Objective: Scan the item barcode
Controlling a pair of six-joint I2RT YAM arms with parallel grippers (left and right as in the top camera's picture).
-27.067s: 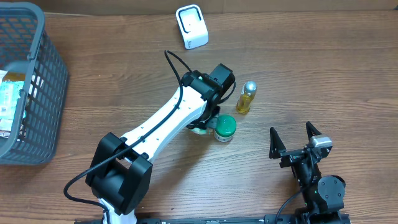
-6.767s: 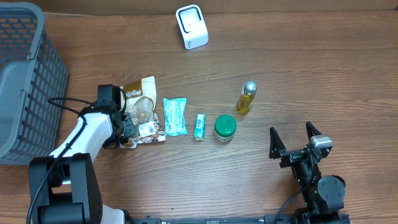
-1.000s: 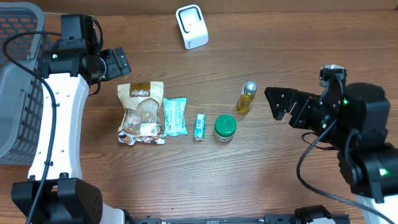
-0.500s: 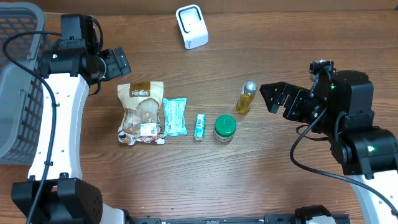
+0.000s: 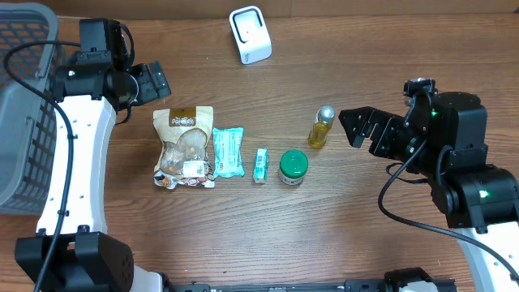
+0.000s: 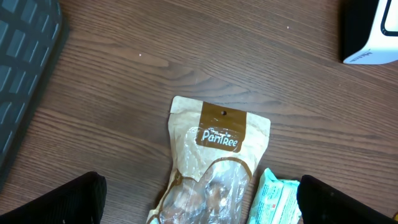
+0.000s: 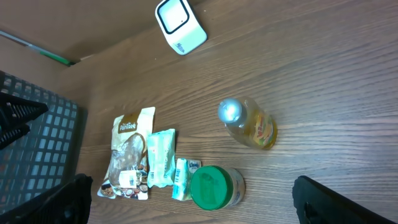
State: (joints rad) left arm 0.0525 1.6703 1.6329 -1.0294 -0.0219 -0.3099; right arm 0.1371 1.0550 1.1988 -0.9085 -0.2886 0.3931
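The right claw (image 5: 350, 128), spread wide and empty, hangs just beside the upright oil bottle (image 5: 321, 128). The bottle stands mid-bench, on the claw's left-edge side. The left claw (image 5: 160, 81), also spread, sits by the snack pouch (image 5: 183, 146), so the right arm is nearer.

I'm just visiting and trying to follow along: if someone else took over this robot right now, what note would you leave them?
Left gripper: open, empty, hovering beyond the bag's top end, near the basket.
Right gripper: open, empty, just right of the bottle.
Things: bag, packet, small box, jar and bottle sit in a row on the table; the scanner stands at the far edge.
Done: items laid out; none is at the scanner.
Left: pick an item, probably the bottle, and show its barcode to the scanner.
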